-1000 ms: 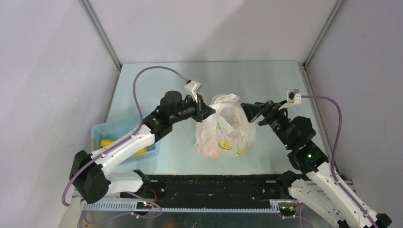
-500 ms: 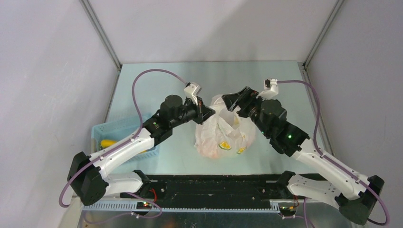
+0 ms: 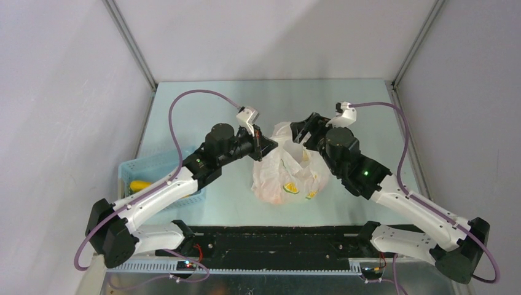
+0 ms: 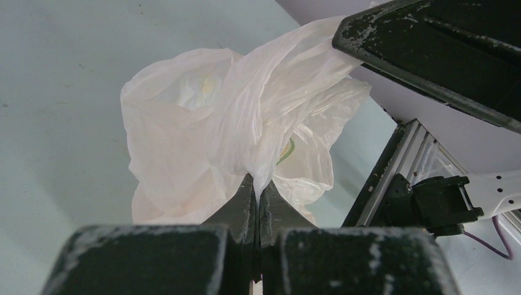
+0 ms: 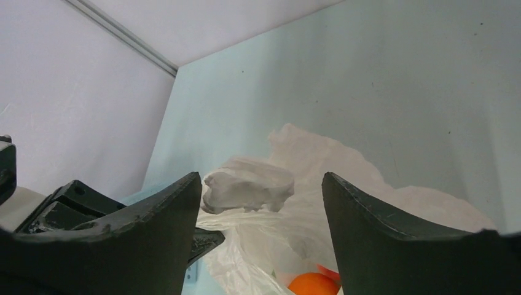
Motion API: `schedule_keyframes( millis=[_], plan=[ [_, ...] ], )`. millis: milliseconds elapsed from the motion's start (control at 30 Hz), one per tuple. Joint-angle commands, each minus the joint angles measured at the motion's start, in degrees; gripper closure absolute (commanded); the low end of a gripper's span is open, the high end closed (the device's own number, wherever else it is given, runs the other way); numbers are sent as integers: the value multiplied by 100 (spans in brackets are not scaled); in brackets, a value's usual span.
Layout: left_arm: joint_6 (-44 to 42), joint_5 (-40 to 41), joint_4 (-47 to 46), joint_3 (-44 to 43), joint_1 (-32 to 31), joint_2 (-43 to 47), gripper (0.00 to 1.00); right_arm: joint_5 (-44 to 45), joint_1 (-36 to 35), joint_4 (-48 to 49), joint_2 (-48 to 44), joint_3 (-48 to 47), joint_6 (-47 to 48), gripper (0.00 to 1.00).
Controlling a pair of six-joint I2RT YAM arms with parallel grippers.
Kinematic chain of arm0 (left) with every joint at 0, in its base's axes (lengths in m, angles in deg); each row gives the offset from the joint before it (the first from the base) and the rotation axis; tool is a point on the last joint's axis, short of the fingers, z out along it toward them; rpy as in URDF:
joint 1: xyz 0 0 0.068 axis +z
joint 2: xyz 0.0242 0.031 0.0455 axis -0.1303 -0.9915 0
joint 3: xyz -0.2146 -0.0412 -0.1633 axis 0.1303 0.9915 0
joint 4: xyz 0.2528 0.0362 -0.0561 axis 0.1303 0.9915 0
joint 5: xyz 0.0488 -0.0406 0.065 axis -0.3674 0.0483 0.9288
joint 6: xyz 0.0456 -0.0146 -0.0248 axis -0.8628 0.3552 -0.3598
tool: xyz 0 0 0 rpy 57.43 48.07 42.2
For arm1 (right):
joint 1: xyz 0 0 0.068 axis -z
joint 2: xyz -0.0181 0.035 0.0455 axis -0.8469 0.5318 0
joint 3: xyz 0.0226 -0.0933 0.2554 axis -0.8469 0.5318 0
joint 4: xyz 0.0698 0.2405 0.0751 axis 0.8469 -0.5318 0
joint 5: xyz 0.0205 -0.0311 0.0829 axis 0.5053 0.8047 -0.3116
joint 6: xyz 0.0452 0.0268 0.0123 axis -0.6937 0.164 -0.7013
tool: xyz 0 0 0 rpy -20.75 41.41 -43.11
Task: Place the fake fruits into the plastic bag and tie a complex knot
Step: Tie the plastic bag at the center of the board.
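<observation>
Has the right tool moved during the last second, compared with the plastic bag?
Yes. The right tool has swung left in the top view, from beside the plastic bag to over its bunched top, jaws open.

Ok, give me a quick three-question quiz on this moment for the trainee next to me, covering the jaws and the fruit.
1. True or false: the left gripper has its jaws shut on a fold of the plastic bag.
2. Pick one. The right gripper is: A) at the bag's top with jaws open; B) clamped on the bag; C) carrying a fruit.
3. Fill the gap: a yellow fruit not yet in the bag lies in the light blue ____ at the table's left.

Key: 1 true; 2 A; 3 basket.
</observation>
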Motion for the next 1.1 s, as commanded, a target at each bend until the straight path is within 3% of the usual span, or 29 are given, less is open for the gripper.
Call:
schedule_keyframes(
  millis=[0,200,267,400,567,767,933,1067],
  plan=[
    [-127,58,-138,-54,-37,124,100,-64,37,440,66,-257,290,28],
    [-145,25,-127,-70,-40,98,100,-38,8,643,141,-250,710,54],
    [-148,23,-116,-88,-47,77,100,-40,-50,842,122,-200,920,76],
    [-69,91,-35,-170,-40,17,100,-69,-390,1381,-31,-34,1529,98],
    [149,228,123,-290,-42,-20,100,191,-1033,1676,-329,332,1879,100],
    [278,220,159,-307,-18,-23,100,575,-1571,1272,-711,1158,1088,100],
    [298,-56,79,-258,-11,4,100,804,-1710,931,-744,1603,412,100],
    [263,-312,69,-192,-6,49,100,1076,-1714,1370,-700,1892,708,100]
  ],
)
